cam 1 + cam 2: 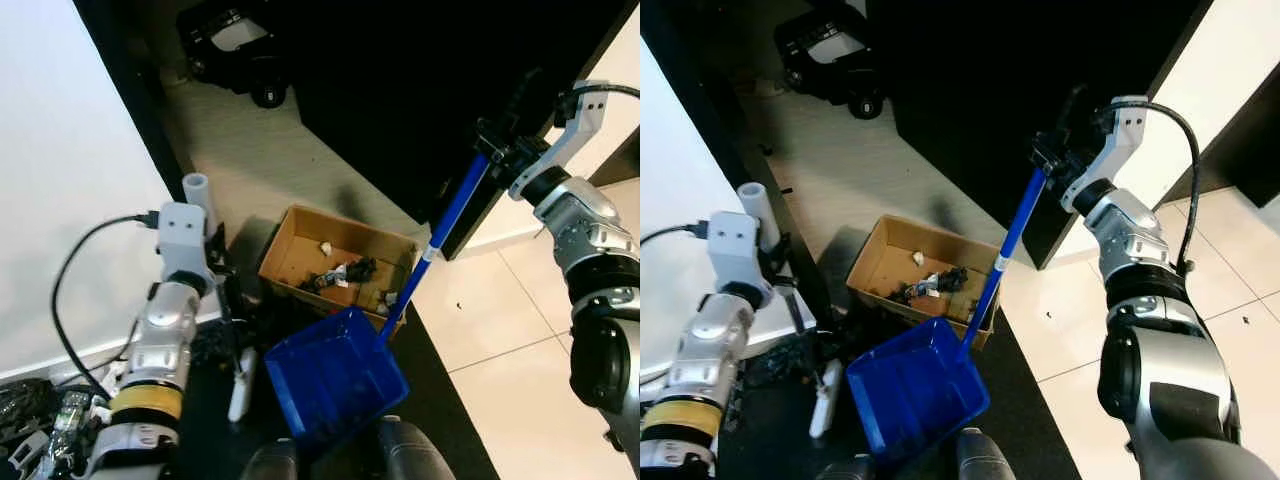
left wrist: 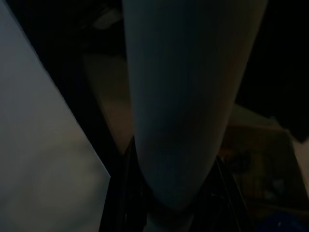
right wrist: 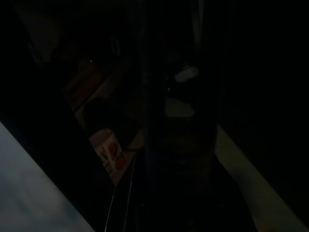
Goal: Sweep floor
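The right claw (image 1: pixel 497 152) is clenched around the top of the long blue handle (image 1: pixel 440 235) of a blue dustpan (image 1: pixel 335 385), and it holds this handle tilted, high above the floor. The pan itself hangs low, just beside the near edge of an open cardboard box (image 1: pixel 300 240) that stands on the floor (image 1: pixel 250 150) near the white wall (image 1: pixel 70 170). Inside the box lie several pieces of rubbish (image 1: pixel 340 272), dark scraps and some small white bits, so I judge that at least part of the swept dirt is already collected there. The inside of the pan looks almost empty, as far as the pictures show, so the emptying step seems done or nearly done. The left claw (image 1: pixel 205 225) grasps a pale, round stick (image 1: pixel 196 190), probably the broom handle, which stands upright near the wall; in the left wrist view this stick (image 2: pixel 183 106) passes close before the camera. More dark things lie on the floor at the foot of the wall, under the left arm, but I cannot tell what they are. A black toy car (image 1: pixel 240 50) stands further away on the floor. If more dirt is left to sweep, the pictures do not show it clearly.
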`<state>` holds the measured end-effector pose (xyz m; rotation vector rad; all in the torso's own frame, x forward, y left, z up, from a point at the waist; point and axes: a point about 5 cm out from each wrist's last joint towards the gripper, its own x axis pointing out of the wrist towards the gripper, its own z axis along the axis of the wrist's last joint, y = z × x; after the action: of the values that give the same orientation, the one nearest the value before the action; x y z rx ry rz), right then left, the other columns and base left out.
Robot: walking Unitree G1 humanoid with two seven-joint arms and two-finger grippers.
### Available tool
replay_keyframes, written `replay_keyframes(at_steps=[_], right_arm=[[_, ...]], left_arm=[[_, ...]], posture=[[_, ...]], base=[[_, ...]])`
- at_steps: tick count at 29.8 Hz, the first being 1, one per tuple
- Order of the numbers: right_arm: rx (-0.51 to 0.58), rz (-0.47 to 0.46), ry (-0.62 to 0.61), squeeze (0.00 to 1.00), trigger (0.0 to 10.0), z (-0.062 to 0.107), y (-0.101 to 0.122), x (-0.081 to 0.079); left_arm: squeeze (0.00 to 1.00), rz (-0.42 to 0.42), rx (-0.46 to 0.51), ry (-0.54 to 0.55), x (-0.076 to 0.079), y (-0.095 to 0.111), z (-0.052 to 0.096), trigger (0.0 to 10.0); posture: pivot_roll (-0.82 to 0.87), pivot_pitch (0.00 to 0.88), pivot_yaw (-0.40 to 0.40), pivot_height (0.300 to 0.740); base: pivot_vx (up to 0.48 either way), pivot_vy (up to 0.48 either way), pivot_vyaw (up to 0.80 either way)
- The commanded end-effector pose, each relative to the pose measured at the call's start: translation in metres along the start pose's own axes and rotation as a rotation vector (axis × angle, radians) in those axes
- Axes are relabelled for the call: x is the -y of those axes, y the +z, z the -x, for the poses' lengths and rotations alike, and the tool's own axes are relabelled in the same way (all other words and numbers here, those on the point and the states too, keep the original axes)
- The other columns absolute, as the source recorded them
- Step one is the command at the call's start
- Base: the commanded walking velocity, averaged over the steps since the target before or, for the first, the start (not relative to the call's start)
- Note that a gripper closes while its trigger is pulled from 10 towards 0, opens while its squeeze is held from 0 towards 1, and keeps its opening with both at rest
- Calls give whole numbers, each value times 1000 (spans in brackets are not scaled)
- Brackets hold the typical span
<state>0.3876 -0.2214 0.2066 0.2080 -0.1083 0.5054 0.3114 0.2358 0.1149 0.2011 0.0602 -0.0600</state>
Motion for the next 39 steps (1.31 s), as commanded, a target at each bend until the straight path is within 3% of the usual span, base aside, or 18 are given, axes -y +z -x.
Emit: replay_keyframes(at_steps=[1, 5, 6, 8, 12, 15, 17, 20, 22, 28, 36, 39], right_arm=[[-27, 6, 6, 0, 10000, 5, -1, 3], [-44, 37, -18, 0, 10000, 10, -3, 6], [-65, 69, -39, 0, 10000, 13, -7, 8], [-77, 96, -66, 0, 10000, 15, -12, 9], [-70, 122, -135, 0, 10000, 19, -21, 10], [-73, 154, -176, 0, 10000, 20, -27, 10], [-52, 164, -264, 0, 10000, 24, -42, 9], [-47, 156, -291, 0, 10000, 26, -50, 7], [-41, 127, -312, 0, 10000, 27, -67, -1], [-43, 168, -353, 0, 10000, 27, -86, -15], [-45, 260, -354, 0, 10000, 18, -99, -36], [-43, 274, -346, 0, 10000, 15, -101, -41]], left_arm=[[0, -50, 3, -46, -4, 6, 3, 10000], [0, -40, -9, -161, 1, 11, 8, 10000], [0, -36, -28, -262, 6, 13, 14, 10000], [0, -69, -51, -355, 9, 14, 20, 10000], [0, -123, -99, -416, 3, 15, 26, 10000], [0, -150, -109, -413, -3, 17, 27, 10000], [0, -183, -100, -369, -15, 24, 25, 10000], [0, -190, -98, -327, -20, 26, 23, 10000], [0, -186, -100, -278, -27, 30, 21, 10000], [0, -181, -95, -381, -20, 37, 27, 10000], [0, -337, -234, -414, -42, 37, 33, 10000], [0, -472, -391, -445, -61, 29, 44, 10000]], posture=[[19, 123, -36, 740], [17, 124, -36, 740], [18, 126, -36, 740], [19, 124, -38, 740], [18, 126, -39, 740], [18, 126, -39, 740], [22, 126, -39, 740], [23, 126, -39, 740], [25, 123, -37, 740], [28, 125, -31, 740], [31, 122, -26, 740], [32, 121, -25, 740]], base=[[0, 0, 0], [0, 0, 0], [0, 0, 0], [0, 0, 0], [0, 0, 0], [0, 0, 0], [0, 0, 0], [0, 0, 0], [0, 0, 0], [0, 0, 0], [0, 0, 0], [0, 0, 0]])
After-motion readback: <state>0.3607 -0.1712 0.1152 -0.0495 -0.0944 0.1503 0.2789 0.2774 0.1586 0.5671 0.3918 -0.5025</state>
